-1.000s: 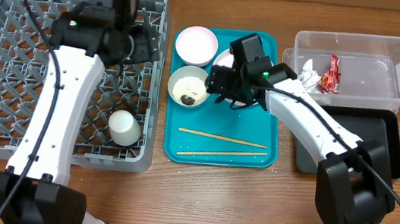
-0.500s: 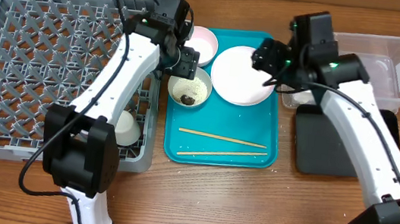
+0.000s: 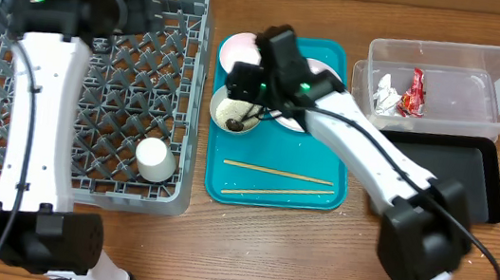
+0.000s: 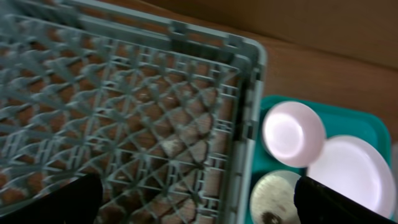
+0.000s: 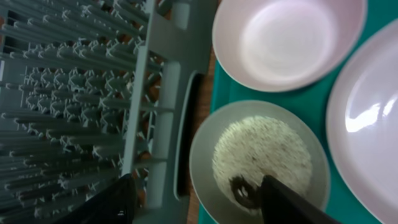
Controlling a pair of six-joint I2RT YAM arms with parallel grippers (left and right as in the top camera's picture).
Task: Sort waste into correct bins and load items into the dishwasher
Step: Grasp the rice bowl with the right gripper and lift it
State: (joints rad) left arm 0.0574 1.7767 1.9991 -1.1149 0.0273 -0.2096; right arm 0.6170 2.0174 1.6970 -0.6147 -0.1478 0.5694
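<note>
The pale grey-green bowl with white rice and a brown scrap stands on the teal tray next to the grey dish rack. My right gripper is open just above it, and in the right wrist view its fingers straddle the bowl's left rim. The pinkish-white bowl and the plate lie behind it, partly hidden by the arm. My left gripper is open and empty over the rack's far side. The white cup stands in the rack. The clear tub holds the red wrapper and the napkin.
The teal tray also holds two wooden chopsticks. The black tray lies in front of the clear tub at the right. The rack's wall stands close to the tray's left edge.
My right gripper has moved left from above the plate to above the grey-green bowl. My left gripper has moved from the tray's edge back over the rack's far side.
</note>
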